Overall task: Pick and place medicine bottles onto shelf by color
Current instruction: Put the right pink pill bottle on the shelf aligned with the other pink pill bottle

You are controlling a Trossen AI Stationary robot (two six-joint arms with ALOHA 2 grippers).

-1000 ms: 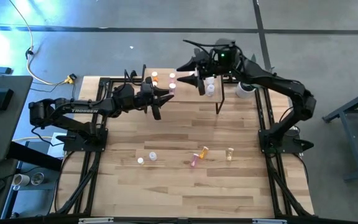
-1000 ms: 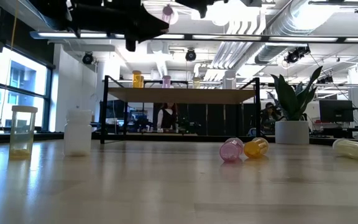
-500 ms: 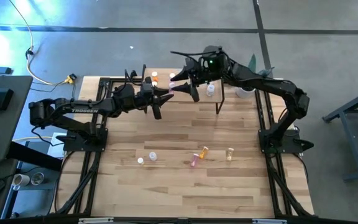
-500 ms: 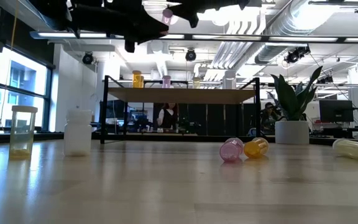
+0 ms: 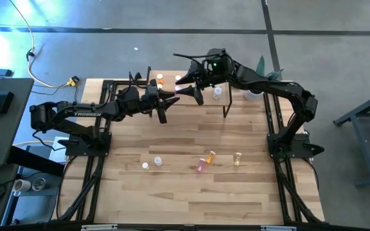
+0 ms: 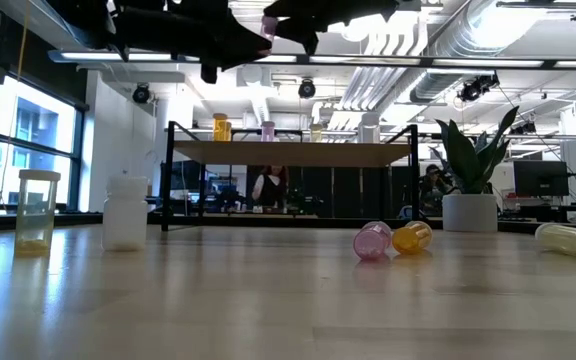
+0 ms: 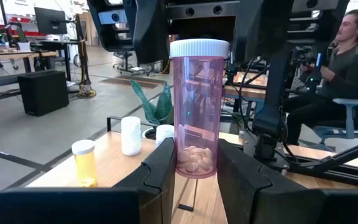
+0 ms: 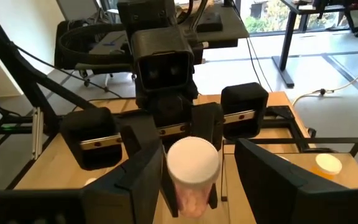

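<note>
My left gripper (image 5: 174, 95) is shut on a pink bottle (image 7: 196, 118) with a white cap, held high over the near edge of the shelf (image 5: 227, 104). My right gripper (image 5: 186, 88) is open. Its fingers (image 8: 143, 171) stand on either side of the bottle's cap (image 8: 193, 160), apart from it as far as I can see. The shelf holds orange bottles (image 5: 160, 81), a pink one (image 5: 178, 79) and white ones (image 5: 217, 94). Several bottles lie or stand on the table nearer the front: clear (image 5: 157, 161), white (image 5: 145, 166), pink (image 5: 200, 165), orange (image 5: 210, 156), yellow (image 5: 237, 158). My left gripper pinches the pink bottle's lower part (image 7: 194, 167) between its two fingers. The fingers come level from the table's left side and lie across the bottle. The bottle stands upright, cap up, lifted clear of shelf and table.
A potted plant (image 5: 254, 92) stands at the shelf's right end. The two grippers face each other closely over the shelf. In the low view the shelf (image 6: 288, 153) stands on black legs at the back. A person (image 7: 353, 59) sits beyond the table.
My right gripper has gone toward the table's left edge, up to the pink bottle that my left gripper holds; its open fingers now stand on either side of the cap. My left gripper and the bottle have stayed still.
</note>
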